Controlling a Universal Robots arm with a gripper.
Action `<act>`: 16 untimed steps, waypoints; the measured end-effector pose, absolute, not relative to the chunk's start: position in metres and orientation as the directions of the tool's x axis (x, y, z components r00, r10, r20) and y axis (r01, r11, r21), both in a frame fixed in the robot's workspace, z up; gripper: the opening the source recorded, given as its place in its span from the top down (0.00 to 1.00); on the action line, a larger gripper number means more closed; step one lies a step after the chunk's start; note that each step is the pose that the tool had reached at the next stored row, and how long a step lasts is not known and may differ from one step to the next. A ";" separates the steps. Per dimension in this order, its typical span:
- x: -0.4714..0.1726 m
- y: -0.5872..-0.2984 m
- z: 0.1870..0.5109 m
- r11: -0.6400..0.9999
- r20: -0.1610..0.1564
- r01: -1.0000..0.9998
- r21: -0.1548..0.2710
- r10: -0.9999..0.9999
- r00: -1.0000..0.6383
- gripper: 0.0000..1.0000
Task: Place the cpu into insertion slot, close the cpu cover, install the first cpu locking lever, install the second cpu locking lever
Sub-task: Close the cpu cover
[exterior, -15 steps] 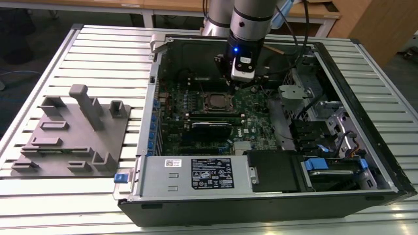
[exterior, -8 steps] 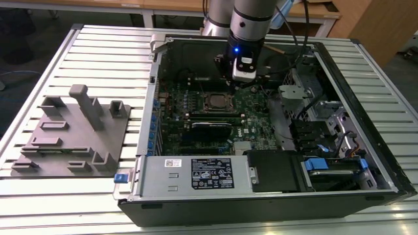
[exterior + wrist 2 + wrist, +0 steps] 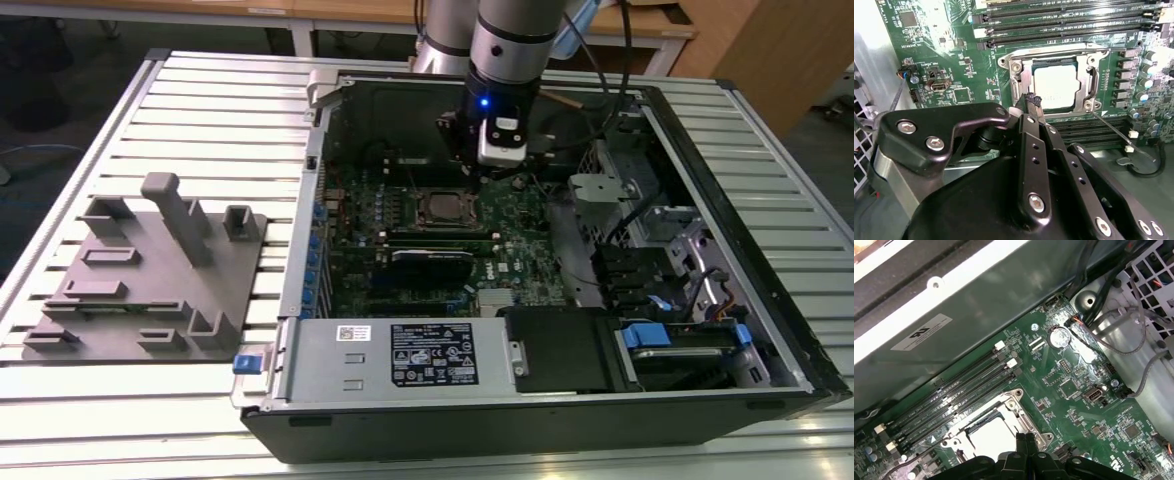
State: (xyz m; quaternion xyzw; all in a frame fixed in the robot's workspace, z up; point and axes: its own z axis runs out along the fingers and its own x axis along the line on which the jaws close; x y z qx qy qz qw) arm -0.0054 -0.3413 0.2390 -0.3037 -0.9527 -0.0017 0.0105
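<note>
The cpu [image 3: 1054,87] is a small flat square with a dull silver top. There is one cpu. It lies in the insertion slot [image 3: 1046,62], near the middle of the exterior view. One shiny cpu cover [image 3: 1021,82] lies flat around it like a frame. One thin lever [image 3: 1119,131] sticks out from a corner. The gripper [image 3: 1031,100] has its two fingers pressed together and holds nothing. Its tip is just beside the cover's edge.
</note>
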 end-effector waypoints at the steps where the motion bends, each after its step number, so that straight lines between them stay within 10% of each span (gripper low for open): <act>1: -0.005 -0.341 0.239 0.819 0.021 0.574 -0.003 0.574 -0.818 0.89; 16: -0.005 -0.341 0.239 0.857 0.021 0.515 -0.003 0.515 -0.857 0.89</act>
